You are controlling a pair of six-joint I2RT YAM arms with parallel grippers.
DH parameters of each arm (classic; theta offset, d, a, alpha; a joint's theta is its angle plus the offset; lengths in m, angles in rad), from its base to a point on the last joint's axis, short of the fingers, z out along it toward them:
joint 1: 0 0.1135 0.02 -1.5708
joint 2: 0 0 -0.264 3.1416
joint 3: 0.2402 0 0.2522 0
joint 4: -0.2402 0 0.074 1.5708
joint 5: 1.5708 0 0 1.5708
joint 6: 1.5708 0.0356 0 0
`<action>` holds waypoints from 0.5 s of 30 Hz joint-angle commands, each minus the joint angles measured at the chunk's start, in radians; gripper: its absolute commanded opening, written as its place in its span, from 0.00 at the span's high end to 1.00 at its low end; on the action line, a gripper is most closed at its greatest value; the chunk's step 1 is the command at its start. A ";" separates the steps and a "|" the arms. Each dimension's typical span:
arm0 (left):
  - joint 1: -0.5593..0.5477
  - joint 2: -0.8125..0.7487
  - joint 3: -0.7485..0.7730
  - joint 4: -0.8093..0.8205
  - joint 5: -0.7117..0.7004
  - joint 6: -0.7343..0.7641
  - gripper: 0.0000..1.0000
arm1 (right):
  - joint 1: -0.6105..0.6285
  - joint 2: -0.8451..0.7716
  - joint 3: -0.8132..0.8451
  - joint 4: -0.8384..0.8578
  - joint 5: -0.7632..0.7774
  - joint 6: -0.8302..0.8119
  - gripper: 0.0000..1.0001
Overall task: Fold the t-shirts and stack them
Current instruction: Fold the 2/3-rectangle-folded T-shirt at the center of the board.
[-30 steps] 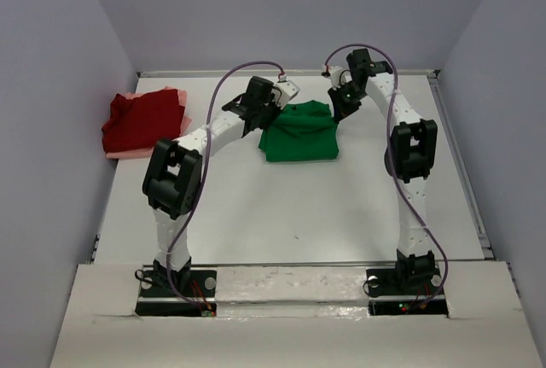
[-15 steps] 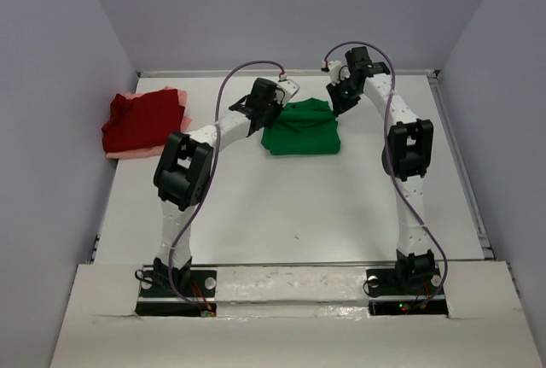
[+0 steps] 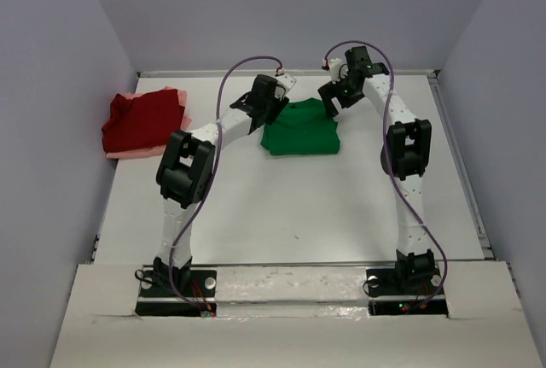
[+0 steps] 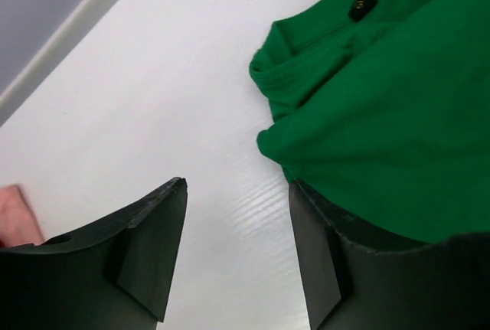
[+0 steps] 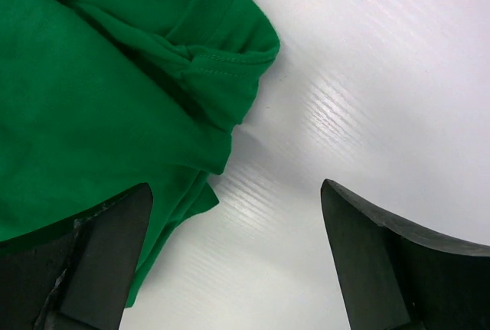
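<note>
While the white bench (image 3: 281,206) fills the space between grey walls, the two arms rise from its near edge and reach to the far middle, the left arm (image 3: 183,172) bending in from the left and the right arm (image 3: 409,150) from the right. Between their tips lies the bright green t-shirt (image 3: 300,129), folded into a rough rectangle on the far centre of the bench. At the far left, close to the left wall and well apart from the green one, the dark red t-shirt (image 3: 141,120) lies folded on top of the pale pink t-shirt (image 3: 128,154), whose edges peek out beneath it. The left claw (image 4: 237,192) hangs at the green shirt's far left corner with its jaws spread, bare bench in the gap, grasping nothing; one finger (image 4: 318,253) overlaps the cloth's edge in the wrist view, though contact cannot be told. The right claw (image 5: 236,192) sits at the far right corner, jaws wide and empty, one finger (image 5: 99,253) over the green cloth. A small black collar label (image 4: 362,2) shows by the neckline.
</note>
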 commanded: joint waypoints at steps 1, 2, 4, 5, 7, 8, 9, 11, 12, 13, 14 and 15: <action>-0.019 -0.111 0.056 0.068 -0.123 0.068 0.30 | 0.003 -0.084 0.037 0.039 0.020 0.007 0.04; -0.020 -0.127 0.059 0.070 -0.135 0.075 0.30 | 0.003 -0.119 0.034 0.040 0.029 0.008 0.05; -0.019 -0.180 0.058 0.071 -0.161 0.075 0.28 | 0.003 -0.162 0.019 0.041 0.031 0.010 0.12; -0.016 -0.200 0.053 0.065 -0.158 0.070 0.23 | 0.003 -0.185 0.008 0.042 0.019 0.010 0.22; -0.014 -0.254 0.032 0.050 -0.154 0.055 0.19 | 0.003 -0.257 -0.027 0.041 -0.001 0.022 0.35; -0.011 -0.271 0.021 0.041 -0.140 0.040 0.17 | 0.012 -0.279 -0.041 0.039 -0.009 0.028 0.41; -0.008 -0.286 0.012 0.021 -0.122 0.021 0.15 | 0.012 -0.300 -0.058 0.036 -0.015 0.039 0.50; 0.007 -0.332 -0.019 -0.048 -0.061 -0.049 0.18 | 0.012 -0.354 -0.119 0.027 -0.055 0.062 0.79; 0.023 -0.361 -0.049 -0.062 -0.031 -0.098 0.20 | 0.012 -0.368 -0.141 0.012 -0.091 0.068 1.00; 0.030 -0.378 -0.078 -0.065 0.033 -0.115 0.21 | 0.023 -0.379 -0.162 0.005 -0.105 0.073 1.00; 0.041 -0.398 -0.112 -0.056 0.088 -0.120 0.22 | 0.023 -0.391 -0.184 -0.002 -0.118 0.076 1.00; 0.050 -0.421 -0.161 0.005 0.122 -0.128 0.22 | 0.034 -0.391 -0.214 -0.019 -0.128 0.073 1.00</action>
